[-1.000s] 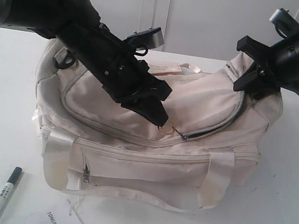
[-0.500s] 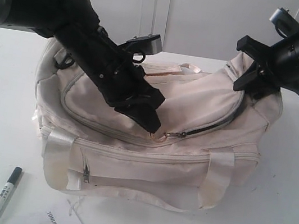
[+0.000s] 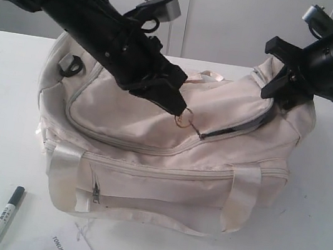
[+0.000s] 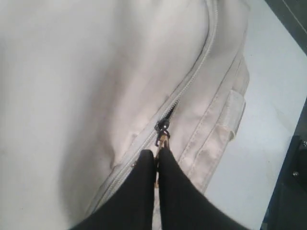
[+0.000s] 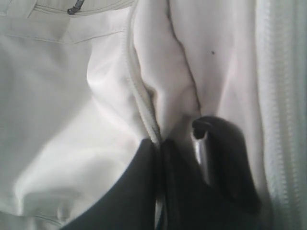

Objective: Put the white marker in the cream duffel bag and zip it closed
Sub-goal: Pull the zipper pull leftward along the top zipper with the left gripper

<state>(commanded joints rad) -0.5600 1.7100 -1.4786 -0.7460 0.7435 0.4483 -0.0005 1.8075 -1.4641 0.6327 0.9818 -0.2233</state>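
atop the cream duffel bag (image 3: 130,113), both grippers clamped
left gripper (image 3: 178,109) pinches the gold ring pull (image 3: 183,119), right gripper (image 3: 281,86) its end fabric; white marker (image 3: 5,216) lies outside on the table (image 3: 301,235), so zipping now would shut it out.

The cream duffel bag (image 4: 86,81) fills most of the frame, its soft fabric smooth and lightly creased. Its zip (image 4: 201,62) curves across the bag, with a short dark slit just beside the dark slider (image 4: 162,126). The left gripper (image 4: 157,154) has its two black fingers (image 4: 144,165) pressed together on the gold zip pull (image 4: 163,140) hanging from that slider. Beyond the zip lies a shiny cream strap (image 4: 225,127), and past it the white table (image 4: 268,110).
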